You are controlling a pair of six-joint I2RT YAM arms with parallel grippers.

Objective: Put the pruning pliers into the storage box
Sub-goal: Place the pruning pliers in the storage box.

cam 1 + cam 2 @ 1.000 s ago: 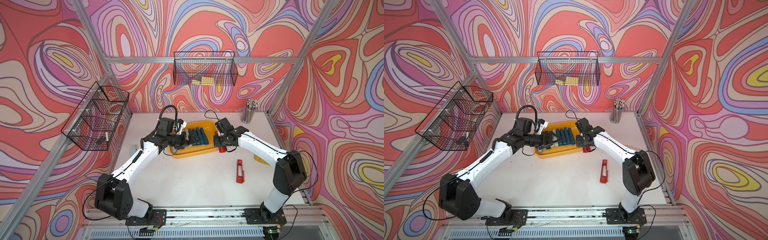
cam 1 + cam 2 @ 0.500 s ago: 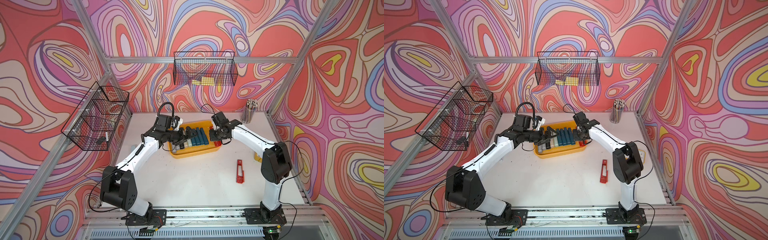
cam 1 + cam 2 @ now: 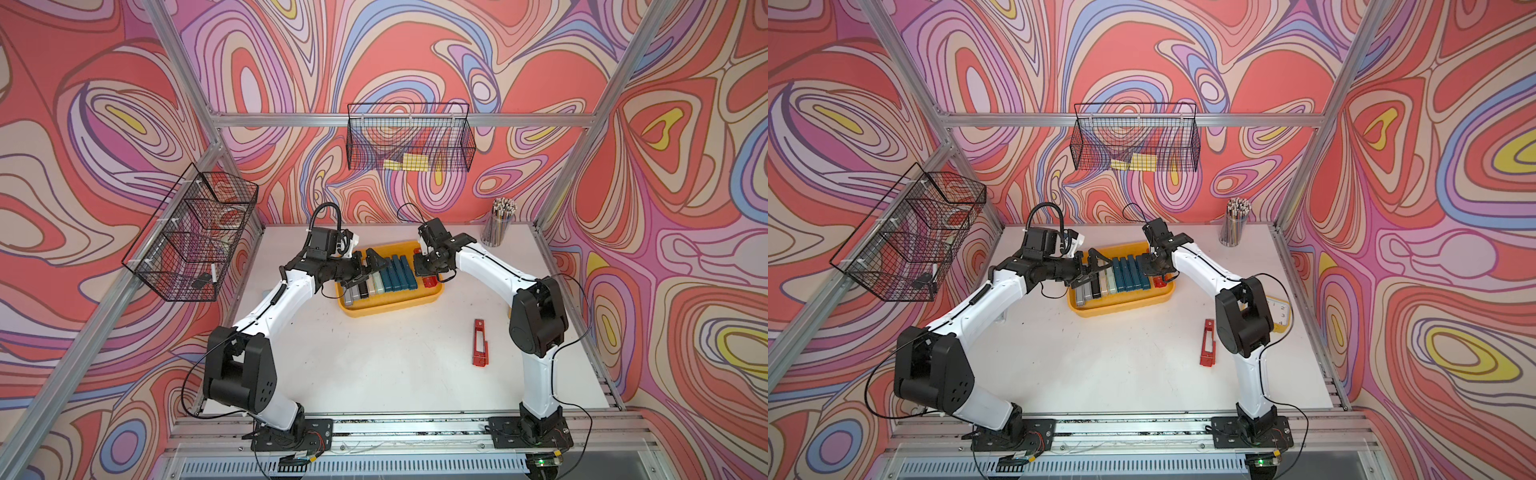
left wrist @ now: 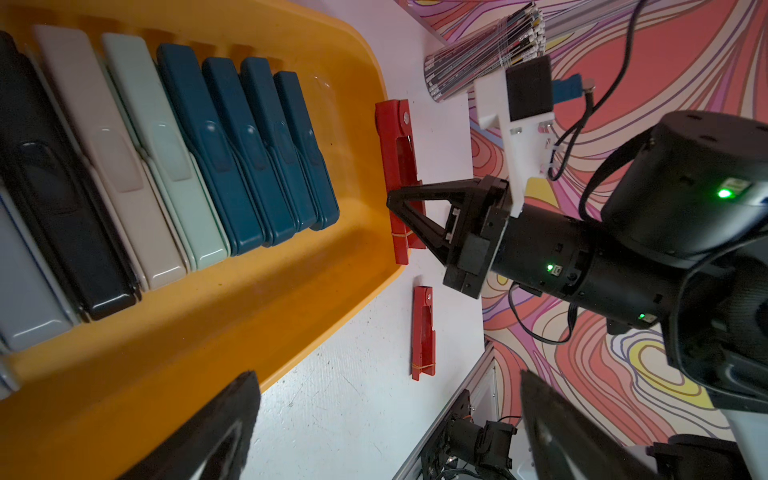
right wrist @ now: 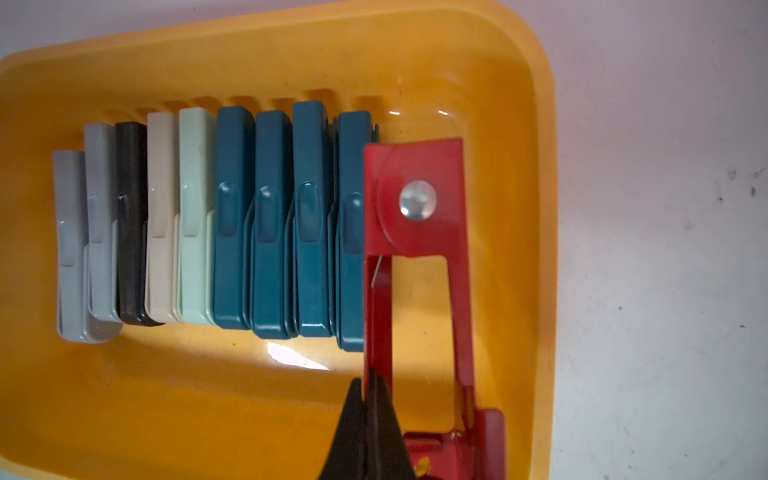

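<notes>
Left gripper (image 3: 368, 270) with fingers spread wide above the left end of the storage box (image 3: 390, 309), nine pruning pliers (image 5: 232, 257) in a row inside it, right gripper (image 5: 365, 399) pinched tight on a red pliers (image 5: 415, 166) over its right end, second red pliers (image 3: 480, 343) lying on the table (image 3: 374, 365).

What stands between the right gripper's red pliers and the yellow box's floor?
Nothing visible: the red pliers in the right gripper hang over bare floor of the storage box, between the last teal pliers and its end wall.

left gripper (image 3: 368, 269): fingers spread wide, arm reaching 1 o'clock | right gripper (image 5: 368, 384): fingers pinched on red pruning pliers (image 5: 415, 199), arm reaching 11 o'clock
</notes>
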